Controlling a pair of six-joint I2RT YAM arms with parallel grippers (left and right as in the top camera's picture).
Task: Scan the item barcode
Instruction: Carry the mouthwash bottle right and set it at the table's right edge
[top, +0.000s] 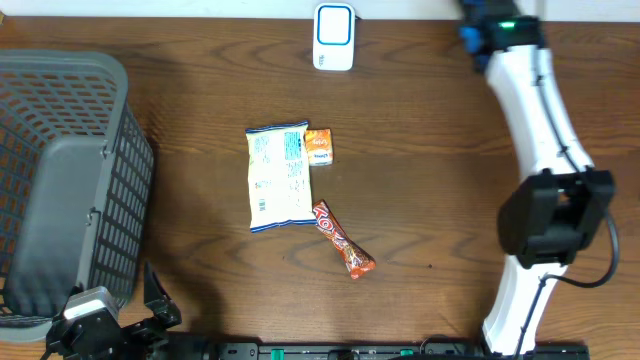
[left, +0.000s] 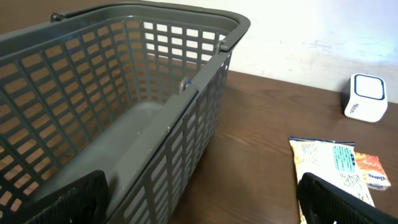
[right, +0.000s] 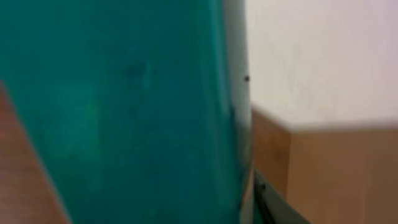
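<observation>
Three candidate items are found flat in the middle of the counter (top: 440, 150): a snack bag (top: 278, 177), an orange box (top: 319, 146) touching the bag's upper corner, and a red wrapped bar (top: 342, 240) just below the bag. They are well apart from the scanner (top: 333, 37), which is stood at the far edge with its face turned toward them, presumably so that a barcode can be presented from the counter side. The basket (top: 130, 200) is set at the left, probably to receive scanned goods. The left jaws are seen spread fully apart in the left wrist view, with nothing between them and nothing touched; they are placed high beside the basket, out of the way. The right arm (top: 535, 100) is positioned over the right side of the counter, and its wrist view is almost filled by a blurred teal surface (right: 124, 112) very close to the lens. This may be the item to be scanned; the right jaws most likely hold something.
</observation>
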